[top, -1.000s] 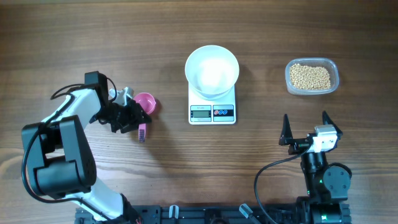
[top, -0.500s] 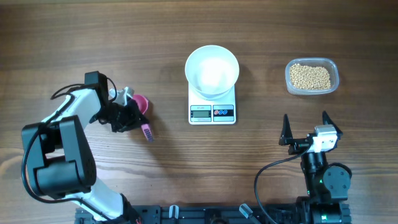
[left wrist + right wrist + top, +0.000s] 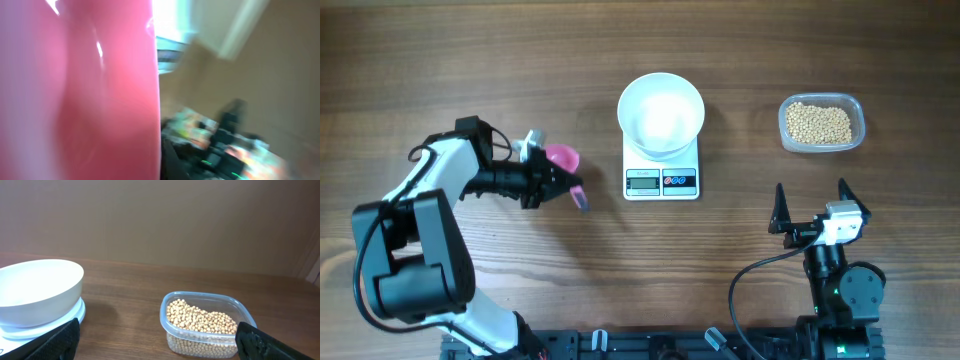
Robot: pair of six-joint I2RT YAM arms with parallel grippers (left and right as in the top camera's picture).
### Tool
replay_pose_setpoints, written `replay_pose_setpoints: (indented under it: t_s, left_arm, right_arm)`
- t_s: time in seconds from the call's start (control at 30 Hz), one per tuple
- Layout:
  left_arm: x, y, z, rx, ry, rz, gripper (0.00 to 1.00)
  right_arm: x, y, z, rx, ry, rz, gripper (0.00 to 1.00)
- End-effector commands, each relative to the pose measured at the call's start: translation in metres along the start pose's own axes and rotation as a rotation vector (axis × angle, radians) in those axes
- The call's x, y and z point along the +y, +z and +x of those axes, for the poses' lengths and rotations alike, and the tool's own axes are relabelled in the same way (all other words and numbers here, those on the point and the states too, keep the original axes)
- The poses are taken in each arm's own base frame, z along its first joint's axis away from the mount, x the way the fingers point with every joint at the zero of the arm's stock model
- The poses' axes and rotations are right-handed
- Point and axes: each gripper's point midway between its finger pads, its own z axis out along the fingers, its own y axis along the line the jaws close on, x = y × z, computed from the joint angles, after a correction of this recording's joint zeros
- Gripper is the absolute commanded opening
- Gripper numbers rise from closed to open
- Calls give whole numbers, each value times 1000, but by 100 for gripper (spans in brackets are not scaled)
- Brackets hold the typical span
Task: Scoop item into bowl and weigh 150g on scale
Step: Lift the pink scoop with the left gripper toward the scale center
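Scoop (image 3: 563, 158): left of scale (image 3: 662, 181), clamped between left gripper (image 3: 558, 180) fingers for dipping. Bowl (image 3: 661, 112): set on scale for weighing, seemingly empty. Beans (image 3: 820, 123): lodged in container (image 3: 861, 126), right of scale. Right gripper (image 3: 810, 195): fingers apart, nothing held.

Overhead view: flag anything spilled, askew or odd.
Nothing stands out. The beans all lie in their clear container, the bowl sits squarely on the scale, and the left gripper holds the pink scoop.
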Motion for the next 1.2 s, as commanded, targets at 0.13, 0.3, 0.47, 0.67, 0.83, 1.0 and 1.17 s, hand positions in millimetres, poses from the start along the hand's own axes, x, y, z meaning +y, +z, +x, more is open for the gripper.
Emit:
replay_pose_setpoints:
  t_s: [0.13, 0.3, 0.47, 0.67, 0.83, 1.0, 1.17]
  left_arm:
    - [-112, -37, 23, -16, 206, 451, 4]
    - [-126, -45, 41, -70, 330, 354, 4]
    - [-143, -64, 45, -238, 363, 147, 4]
    - [-203, -102, 42, -486, 394, 202, 4]
    - [-267, -112, 51, -549, 500, 352, 4]
    - [-279, -89, 53, -547, 449, 364, 4]
    - [-281, -70, 58, -507, 448, 357, 4]
  right_arm:
    - [-2, 0, -2, -9, -5, 12, 100]
    - [20, -2, -14, -59, 38, -115, 100]
    - [93, -35, -55, -131, 352, -620, 100]
    - [55, -42, -119, -306, 909, -570, 100]
    - [28, -61, -164, -508, 1021, -542, 100]
    - [35, -54, -201, -440, 884, -516, 100]
    - [47, -15, -220, -86, 655, -416, 100]
